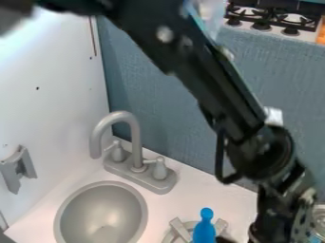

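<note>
black arm [215,90] overhead, blue pin-shaped toy [204,229] close beside the claw [265,231], released or clenched impossible to tell

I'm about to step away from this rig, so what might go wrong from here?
The blue, narrow-topped object sits close beside the arm's lower end, so a sideways nudge might tip or shift it. The black cable loop bows out from the arm and might catch the faucet if the arm swings low that way.
</note>
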`<act>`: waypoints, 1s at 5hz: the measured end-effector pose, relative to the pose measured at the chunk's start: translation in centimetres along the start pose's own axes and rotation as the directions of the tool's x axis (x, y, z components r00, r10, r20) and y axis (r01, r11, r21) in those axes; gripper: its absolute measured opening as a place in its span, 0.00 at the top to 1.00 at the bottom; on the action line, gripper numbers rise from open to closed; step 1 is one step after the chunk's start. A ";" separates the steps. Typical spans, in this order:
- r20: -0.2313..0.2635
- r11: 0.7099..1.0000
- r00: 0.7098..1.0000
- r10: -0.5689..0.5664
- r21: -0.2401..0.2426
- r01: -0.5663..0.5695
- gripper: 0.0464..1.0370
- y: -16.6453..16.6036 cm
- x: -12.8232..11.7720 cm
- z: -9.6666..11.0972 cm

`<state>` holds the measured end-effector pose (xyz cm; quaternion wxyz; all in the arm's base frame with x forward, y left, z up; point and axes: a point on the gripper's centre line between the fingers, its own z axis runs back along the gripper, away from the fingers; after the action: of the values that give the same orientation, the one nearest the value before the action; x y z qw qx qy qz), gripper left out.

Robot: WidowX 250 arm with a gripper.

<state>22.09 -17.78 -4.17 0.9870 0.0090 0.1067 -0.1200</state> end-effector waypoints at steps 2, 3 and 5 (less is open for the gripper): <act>-0.062 1.000 0.998 -0.001 0.025 0.002 0.42 0.4 0.0 -4.3; -0.064 1.000 0.998 -0.007 0.008 0.008 0.42 0.0 0.4 -4.8; -0.075 0.992 0.989 0.127 0.003 -0.127 0.07 -0.5 0.6 -3.5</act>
<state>21.83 -18.30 -7.74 0.9879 0.0196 0.1429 -0.0562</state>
